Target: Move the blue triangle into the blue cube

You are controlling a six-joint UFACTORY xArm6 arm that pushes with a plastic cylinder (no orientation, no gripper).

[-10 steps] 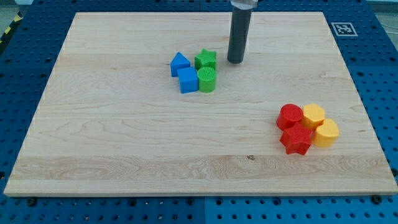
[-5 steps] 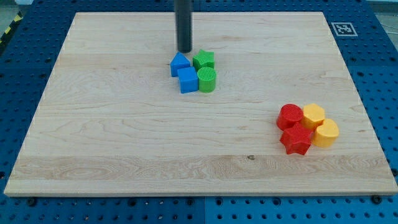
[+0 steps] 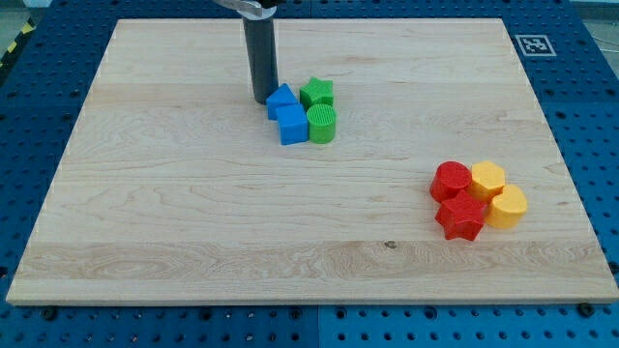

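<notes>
The blue triangle (image 3: pixel 281 98) sits at the upper middle of the wooden board (image 3: pixel 174 213), touching the blue cube (image 3: pixel 292 125) just below it. My tip (image 3: pixel 262 100) is right at the blue triangle's left side, touching or almost touching it. A green star (image 3: pixel 317 94) lies to the right of the triangle and a green cylinder (image 3: pixel 322 124) to the right of the cube; the four blocks form a tight cluster.
At the view's right a second cluster holds a red cylinder (image 3: pixel 450 180), a red star (image 3: pixel 461 217), a yellow hexagon-like block (image 3: pixel 487 178) and a yellow heart-shaped block. A marker tag (image 3: pixel 533 43) sits at the board's top right corner.
My tip moved leftward from the right of the green star, passed behind the cluster, and came to the left side of the blue triangle. The blue triangle has shifted slightly to the right, and the green star slightly to the left.
</notes>
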